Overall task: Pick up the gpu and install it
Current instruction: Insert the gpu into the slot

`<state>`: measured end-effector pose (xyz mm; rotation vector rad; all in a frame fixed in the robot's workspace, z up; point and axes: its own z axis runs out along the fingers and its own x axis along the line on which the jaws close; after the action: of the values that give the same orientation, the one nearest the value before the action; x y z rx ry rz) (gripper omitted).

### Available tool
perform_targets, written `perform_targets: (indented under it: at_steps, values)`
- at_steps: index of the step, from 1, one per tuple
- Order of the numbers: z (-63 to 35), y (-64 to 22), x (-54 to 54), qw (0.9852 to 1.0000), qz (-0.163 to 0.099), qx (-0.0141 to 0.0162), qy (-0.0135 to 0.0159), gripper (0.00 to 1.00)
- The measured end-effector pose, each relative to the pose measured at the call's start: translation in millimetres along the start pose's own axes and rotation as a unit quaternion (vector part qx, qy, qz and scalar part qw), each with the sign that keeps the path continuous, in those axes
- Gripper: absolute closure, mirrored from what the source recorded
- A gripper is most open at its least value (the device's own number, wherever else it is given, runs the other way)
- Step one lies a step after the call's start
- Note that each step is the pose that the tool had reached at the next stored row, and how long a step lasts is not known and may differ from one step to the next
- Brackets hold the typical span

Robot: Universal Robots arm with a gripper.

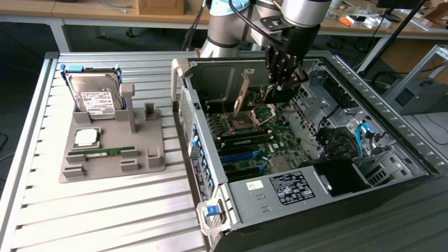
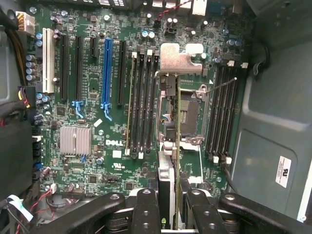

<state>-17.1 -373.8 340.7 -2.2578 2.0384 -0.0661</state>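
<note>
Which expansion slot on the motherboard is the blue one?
The long blue slot, standing between black slots, a white slot further out.

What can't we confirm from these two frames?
- GPU: held edge-on in the fingers above the motherboard; the wrist view sees it on edge, so its connector edge is hidden.
- Target slot: which one it is aimed at cannot be told.
- Hard drive label text: too small in the exterior view.
- Case far corner: behind the arm.
</note>
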Motion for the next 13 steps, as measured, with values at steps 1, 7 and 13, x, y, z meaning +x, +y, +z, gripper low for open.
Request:
perform_targets:
  at_steps: [1,7,13]
  values:
    - [0.0,0.0,0.0,1.0,-0.002,-0.0001,-0.0002,0.73]
    - [0.1,0.0,0.0,0.9999,-0.011,-0.0004,-0.0011,0.73]
    - [1.3,0.6,3.9,1.0,-0.006,-0.0002,-0.0003,0.73]
